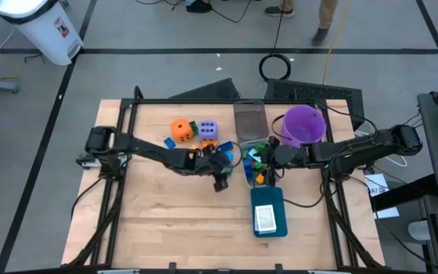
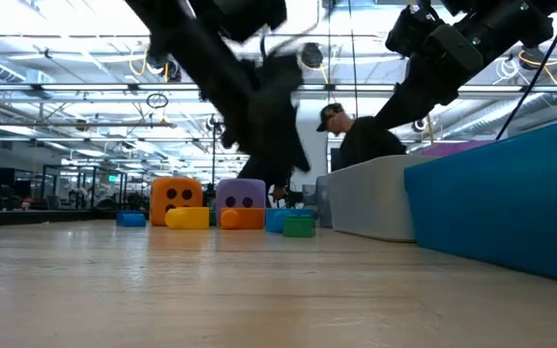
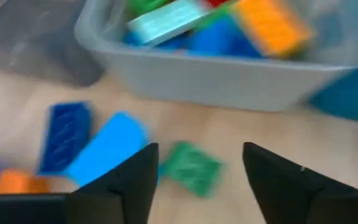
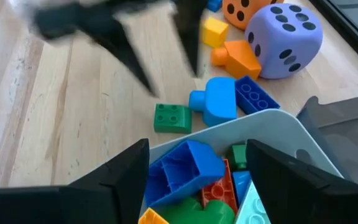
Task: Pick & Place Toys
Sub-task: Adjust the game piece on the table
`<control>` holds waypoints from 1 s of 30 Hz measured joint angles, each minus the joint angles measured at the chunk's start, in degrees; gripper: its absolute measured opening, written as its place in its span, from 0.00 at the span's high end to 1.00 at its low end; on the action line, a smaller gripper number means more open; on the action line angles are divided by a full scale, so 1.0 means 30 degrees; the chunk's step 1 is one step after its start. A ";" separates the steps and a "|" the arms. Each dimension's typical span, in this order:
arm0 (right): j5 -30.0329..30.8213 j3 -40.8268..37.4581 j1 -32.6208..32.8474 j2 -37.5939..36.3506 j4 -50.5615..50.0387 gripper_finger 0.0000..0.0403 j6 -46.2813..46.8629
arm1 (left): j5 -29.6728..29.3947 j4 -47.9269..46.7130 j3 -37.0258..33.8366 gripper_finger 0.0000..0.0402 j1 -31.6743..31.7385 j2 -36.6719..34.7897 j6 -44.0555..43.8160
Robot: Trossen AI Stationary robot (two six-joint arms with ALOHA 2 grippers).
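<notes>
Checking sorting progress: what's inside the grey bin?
The grey bin holds a pile of blocks: a blue block on top, with red, green, orange and pale teal pieces around it. Whatever lies under that pile is covered.

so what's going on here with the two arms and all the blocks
The robot is sorting small plastic toy blocks into a grey plastic bin. The right gripper hangs open over the bin, which already holds blue, green, orange and red blocks. The left gripper is open and empty just above a small green block on the wooden table. The orange dotted die and lavender dotted die sit on the table.
</notes>
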 joint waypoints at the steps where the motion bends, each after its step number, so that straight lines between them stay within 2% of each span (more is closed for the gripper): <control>1: -0.0014 0.0000 0.0000 0.0000 0.0020 0.40 0.0000 | -0.0673 0.0077 -0.0007 0.36 0.0265 0.0370 -0.0213; 5: -0.0007 0.0000 0.0000 0.0007 0.0097 0.41 0.0000 | -0.3011 0.1152 -0.0015 0.25 0.1239 0.1736 -0.1243; 9: -0.0002 0.0000 0.0000 0.0007 0.0101 0.41 0.0000 | -0.3849 0.1930 -0.0013 0.20 0.2077 0.2391 -0.2188; 18: 0.0000 -0.0007 0.0000 0.0015 0.0109 0.41 0.0000 | -0.4503 0.2256 0.0006 0.19 0.3415 0.2436 -0.2849; 30: 0.0007 -0.0007 0.0000 0.0015 0.0109 0.41 0.0000 | -0.4413 0.0049 0.0015 0.19 0.3437 0.2426 -0.2979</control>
